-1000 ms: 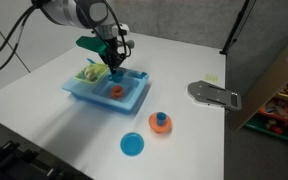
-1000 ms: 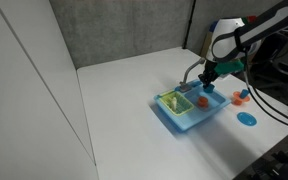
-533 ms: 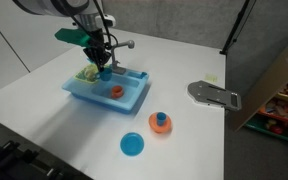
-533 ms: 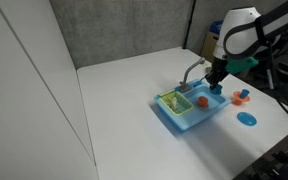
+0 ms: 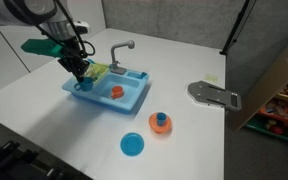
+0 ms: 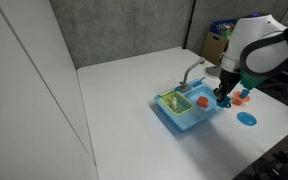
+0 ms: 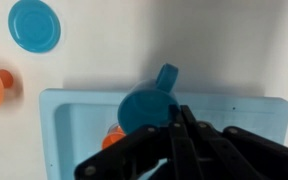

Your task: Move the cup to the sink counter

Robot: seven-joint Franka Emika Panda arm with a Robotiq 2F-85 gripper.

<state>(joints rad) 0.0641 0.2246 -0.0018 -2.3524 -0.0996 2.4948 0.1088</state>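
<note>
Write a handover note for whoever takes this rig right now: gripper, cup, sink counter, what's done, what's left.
Gripper: shut on the cup, a small blue one with a handle, pinched at its rim.
Cup: out of the basin, over the sink counter at one long side of the sink, with its handle poking past the rim. I cannot tell whether it touches the rim.
Small orange piece: lies in the basin, not held.
Done: cup grasped and brought to the rim.
Left: set it down on the flat rim, open the gripper, back away.
</note>
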